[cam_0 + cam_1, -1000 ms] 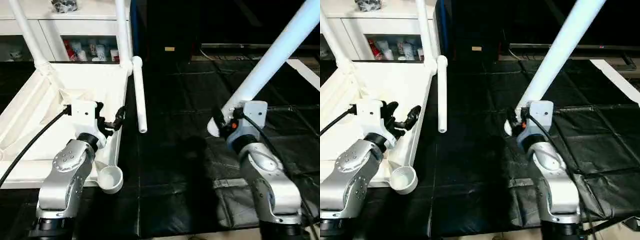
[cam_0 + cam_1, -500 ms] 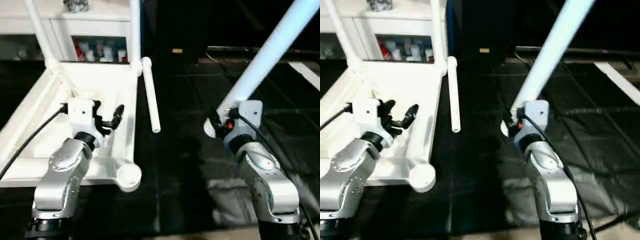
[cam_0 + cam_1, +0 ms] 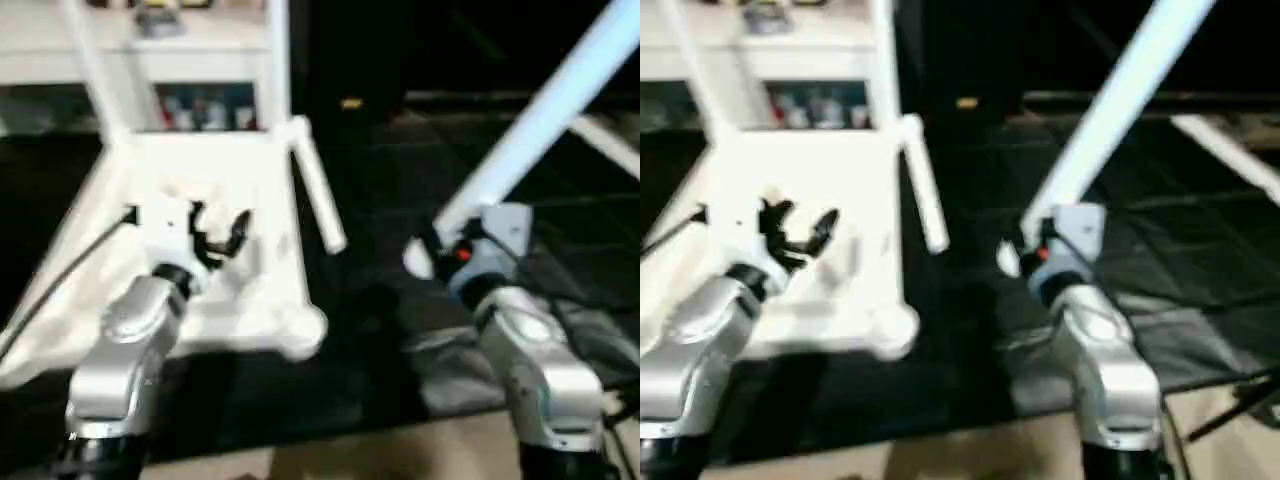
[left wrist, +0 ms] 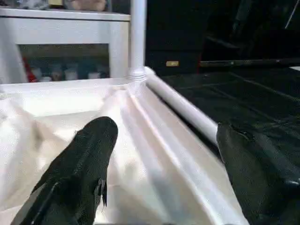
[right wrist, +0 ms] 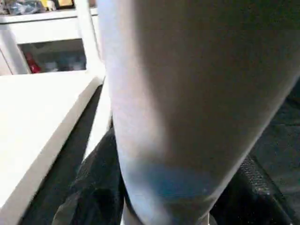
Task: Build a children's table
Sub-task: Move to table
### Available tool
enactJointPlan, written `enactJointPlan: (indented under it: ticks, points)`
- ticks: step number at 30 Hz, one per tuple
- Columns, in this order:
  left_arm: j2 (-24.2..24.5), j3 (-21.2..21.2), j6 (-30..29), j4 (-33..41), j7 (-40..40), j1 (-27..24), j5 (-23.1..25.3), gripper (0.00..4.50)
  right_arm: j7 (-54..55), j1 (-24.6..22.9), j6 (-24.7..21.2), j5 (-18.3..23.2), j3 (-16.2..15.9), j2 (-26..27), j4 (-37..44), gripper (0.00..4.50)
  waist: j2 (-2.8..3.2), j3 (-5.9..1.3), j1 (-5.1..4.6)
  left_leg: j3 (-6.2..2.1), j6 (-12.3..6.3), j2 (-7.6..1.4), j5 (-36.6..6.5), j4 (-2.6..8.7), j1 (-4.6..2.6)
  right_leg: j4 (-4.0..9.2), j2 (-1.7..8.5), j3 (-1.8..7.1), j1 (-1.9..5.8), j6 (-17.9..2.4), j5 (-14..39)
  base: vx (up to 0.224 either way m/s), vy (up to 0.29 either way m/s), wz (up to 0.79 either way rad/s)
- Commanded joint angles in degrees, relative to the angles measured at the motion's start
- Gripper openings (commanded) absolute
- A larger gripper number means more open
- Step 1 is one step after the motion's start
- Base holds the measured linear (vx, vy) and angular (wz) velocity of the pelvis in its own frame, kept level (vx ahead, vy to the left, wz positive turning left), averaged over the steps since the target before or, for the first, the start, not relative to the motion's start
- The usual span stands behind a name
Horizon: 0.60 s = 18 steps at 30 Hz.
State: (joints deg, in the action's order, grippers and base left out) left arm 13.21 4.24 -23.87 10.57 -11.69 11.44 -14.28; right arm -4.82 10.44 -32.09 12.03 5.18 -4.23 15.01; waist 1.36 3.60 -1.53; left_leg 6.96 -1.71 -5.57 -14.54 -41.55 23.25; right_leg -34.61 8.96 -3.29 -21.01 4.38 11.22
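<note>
The white table top [image 3: 250, 270] lies upside down on the left, ribbed underside up. Two legs stand upright in its far corners, the left leg [image 3: 90, 70] and the right leg [image 3: 275, 60]. A loose leg [image 3: 320, 195] lies on the mat along the top's right edge. The near right corner socket [image 3: 300, 330] holds nothing. My left gripper [image 3: 220, 235] hovers open over the underside, its black fingers [image 4: 89, 159] spread wide. My right gripper [image 3: 430, 250] is shut on the thick end of another leg [image 3: 540, 120], which slants up to the right and looms close as the held leg [image 5: 187, 93].
A black mat [image 3: 400, 180] covers the table under the parts. A white cabinet [image 3: 180, 60] with small items stands behind the table top. A white strip [image 3: 605, 140] lies at the far right. Beige floor [image 3: 400, 450] shows along the near edge.
The whole picture has shifted, so the camera moved; the table top and loose leg now sit further right against my arms. Beige floor has come into view. Both grippers keep their states.
</note>
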Motion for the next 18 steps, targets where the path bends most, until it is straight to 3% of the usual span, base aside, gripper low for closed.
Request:
enactJointPlan:
  ticks: [1,2,3,4,5,6,7,8,9,10,11,12,13,14,15,16,17,18]
  points:
    - [0.49,0.24,-0.64,0.71,-0.21,0.20,0.23,3.85,-0.19,0.27,0.07,0.08,-0.20,0.33,0.46,1.92,2.11,-2.74,-3.05,-3.91,10.78,-4.34,-40.51,16.17,-2.03,-5.91,-6.08,-3.26,-0.38,-5.56,13.44,-0.088,0.201,0.03]
    - [0.60,0.27,-0.61,0.64,-0.24,0.20,0.25,3.85,-0.31,0.40,-0.27,0.21,-0.22,0.42,0.43,1.92,2.14,-3.23,-2.60,-4.30,10.00,-4.34,-37.35,15.85,-3.39,-6.14,-5.99,-3.81,-0.69,-5.39,7.13,-0.061,0.167,-0.01]
    - [0.67,0.29,-0.59,0.59,-0.27,0.20,0.27,3.85,-0.37,0.49,-0.50,0.31,-0.23,0.47,0.43,1.92,1.89,-2.74,-2.49,-3.68,8.98,-4.80,-34.99,16.07,-3.55,-5.67,-5.39,-3.72,-1.43,-5.41,4.99,-0.061,0.167,-0.01]
    - [0.73,0.34,-0.56,0.52,-0.28,0.21,0.26,3.85,-0.36,0.60,-0.49,0.28,-0.28,0.48,0.33,1.92,1.31,-3.00,-2.55,-3.26,7.75,-5.21,-32.44,16.08,-4.02,-4.46,-4.05,-3.65,-0.66,-5.75,3.66,-0.048,0.099,-0.02]
    - [0.75,0.40,-0.56,0.48,-0.32,0.23,0.26,3.85,-0.26,0.67,-0.48,0.39,-0.38,0.40,0.28,1.92,-0.22,-3.89,-2.28,-3.31,8.31,-4.97,-28.77,15.86,-4.53,-1.61,-1.46,-1.87,-0.08,-5.84,5.65,-0.048,0.076,-0.06]
    - [0.75,0.41,-0.56,0.47,-0.33,0.23,0.27,3.85,-0.23,0.68,-0.46,0.43,-0.39,0.40,0.27,1.92,-2.03,-4.52,-1.57,-2.50,8.76,-4.64,-25.79,13.55,-3.16,0.90,2.37,0.85,0.98,-6.09,8.66,-0.048,0.076,-0.06]
    - [0.76,0.43,-0.57,0.44,-0.35,0.25,0.29,3.85,-0.17,0.69,-0.42,0.53,-0.40,0.39,0.23,1.92,-2.52,-4.88,-0.14,-6.55,5.05,-2.57,-6.39,-3.74,1.76,7.92,15.40,10.48,3.45,-11.45,19.45,-0.028,0.101,-0.09]
    - [0.78,0.45,-0.56,0.40,-0.37,0.27,0.30,3.85,-0.07,0.70,-0.41,0.68,-0.37,0.46,0.20,1.92,-2.28,-3.72,-0.08,-7.28,7.58,-3.07,-1.74,-3.78,3.50,7.27,12.49,5.58,4.27,-13.01,25.25,-0.014,0.151,-0.39]
    - [0.80,0.45,-0.52,0.20,-0.46,0.44,0.34,3.85,0.06,0.62,-0.62,1.20,-0.05,0.77,0.33,1.92,-2.17,-3.22,0.58,-6.50,8.11,-3.10,-2.81,-1.71,2.49,7.46,9.52,3.94,3.37,-14.62,27.92,-0.014,0.151,-0.39]
    - [0.82,0.44,-0.49,0.06,-0.51,0.55,0.37,3.85,0.14,0.57,-0.76,1.56,0.20,1.00,0.41,1.92,-2.19,-3.60,1.01,-5.52,7.12,-3.20,-3.37,1.48,1.70,6.79,6.58,2.74,3.59,-16.60,27.72,-0.033,0.169,-0.36]
    - [0.81,0.40,-0.46,-0.16,-0.57,0.78,0.41,3.85,0.16,0.50,-1.47,2.67,0.86,1.55,0.59,1.92,-0.10,-4.31,1.33,-4.27,1.93,-3.73,-2.15,7.16,-0.27,4.70,1.30,1.34,2.96,-19.10,21.70,-0.062,0.163,0.10]
    - [0.81,0.37,-0.46,-0.26,-0.58,0.87,0.43,3.85,0.57,0.47,-1.57,2.53,1.05,1.63,0.63,1.92,-0.07,-3.56,0.00,-3.57,-2.03,-4.28,-6.60,9.17,-1.99,3.09,-2.94,-0.25,-0.09,-18.05,20.76,-0.062,0.163,0.10]
    - [0.81,0.36,-0.45,-0.28,-0.59,0.89,0.43,3.85,0.67,0.47,-1.60,2.49,1.10,1.65,0.64,1.92,1.73,-4.25,-2.07,-4.87,-10.87,-5.38,-5.09,11.05,-4.79,-1.71,-5.72,-1.65,-0.99,-14.97,10.90,-0.064,0.188,0.14]
    - [0.89,0.32,-0.40,-0.56,-0.63,1.13,0.40,3.85,0.99,0.48,-1.81,2.26,1.44,1.84,0.59,1.92,1.88,-4.01,-2.09,-4.53,-13.13,-5.36,-4.93,11.54,-5.25,-2.47,-6.00,-2.10,-1.64,-13.53,9.03,-0.055,0.217,0.04]
    - [0.90,0.32,-0.39,-0.60,-0.63,1.16,0.40,3.85,0.97,0.49,-1.85,2.29,1.48,1.85,0.56,1.92,1.38,-3.65,-2.29,-4.08,-16.42,-5.66,-5.62,12.62,-5.03,-3.55,-5.97,-2.82,-1.54,-10.94,6.38,-0.055,0.217,0.04]
    - [0.94,0.25,-0.36,-0.71,-0.68,1.27,0.46,3.85,0.83,0.53,-1.80,2.36,1.57,1.82,0.47,1.92,1.15,-3.48,-2.04,-3.85,-17.39,-5.73,-5.73,12.73,-5.04,-3.01,-5.24,-2.65,-1.41,-10.24,5.78,-0.051,0.162,0.05]
    - [1.08,-0.02,-0.30,-0.86,-0.87,1.45,0.78,3.85,0.48,0.63,-1.35,2.50,1.65,1.63,0.28,1.92,-0.66,-2.96,-1.06,2.50,-4.44,-5.45,-17.26,11.64,-5.65,2.54,-2.78,0.81,-2.97,-11.05,12.45,-0.040,0.107,-0.08]
    - [1.08,-0.02,-0.30,-0.86,-0.87,1.45,0.78,3.85,0.48,0.63,-1.35,2.50,1.65,1.63,0.28,1.92,-0.66,-2.96,-1.06,2.50,-4.44,-5.45,-17.26,11.64,-5.65,2.54,-2.78,0.81,-2.97,-11.05,12.45,-0.040,0.107,-0.08]
